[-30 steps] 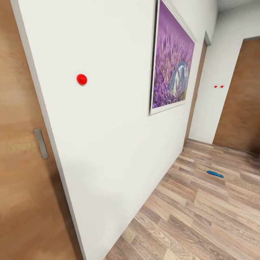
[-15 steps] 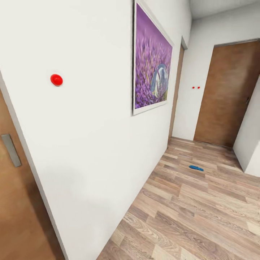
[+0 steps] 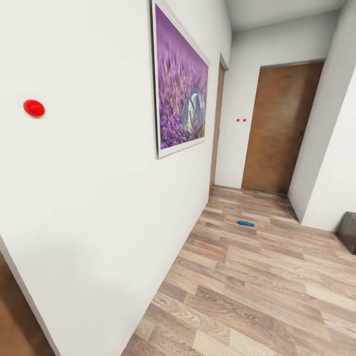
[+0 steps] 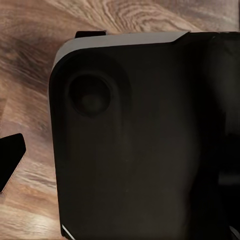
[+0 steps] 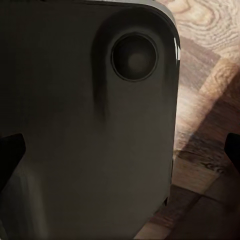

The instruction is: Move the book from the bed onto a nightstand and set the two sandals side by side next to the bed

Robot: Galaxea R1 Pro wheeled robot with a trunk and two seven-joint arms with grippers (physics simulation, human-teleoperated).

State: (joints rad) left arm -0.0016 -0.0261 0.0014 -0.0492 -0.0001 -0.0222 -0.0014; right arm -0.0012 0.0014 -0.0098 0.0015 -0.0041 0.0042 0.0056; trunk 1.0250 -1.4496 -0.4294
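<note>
From the head camera, the robot is in a hallway with a wood-plank floor [image 3: 277,291]. One blue sandal [image 3: 245,223] lies flat on that floor, far ahead, a little way in front of the brown door [image 3: 277,128] at the end of the hall. A big purple picture [image 3: 180,84] hangs on the white wall [image 3: 99,198], nearer than the sandal, and a red button [image 3: 33,108] sticks out of the same wall closer still. Two tiny red dots [image 3: 241,119] sit on the far wall beside the door. A dark box [image 3: 348,231] peeks in at the edge, off to the side of the sandal. From the left wrist camera, a big black robot part [image 4: 140,140] sits over the wood floor, with a dark finger tip [image 4: 10,160] at the edge; I cannot tell if that hand is spread or pressed together. From the right wrist camera, another dark robot part [image 5: 90,120] covers the wood floor, and I cannot tell how that hand is either. I think the job has hardly started: this sandal is not by any bed yet, and the book and the other sandal still wait.
</note>
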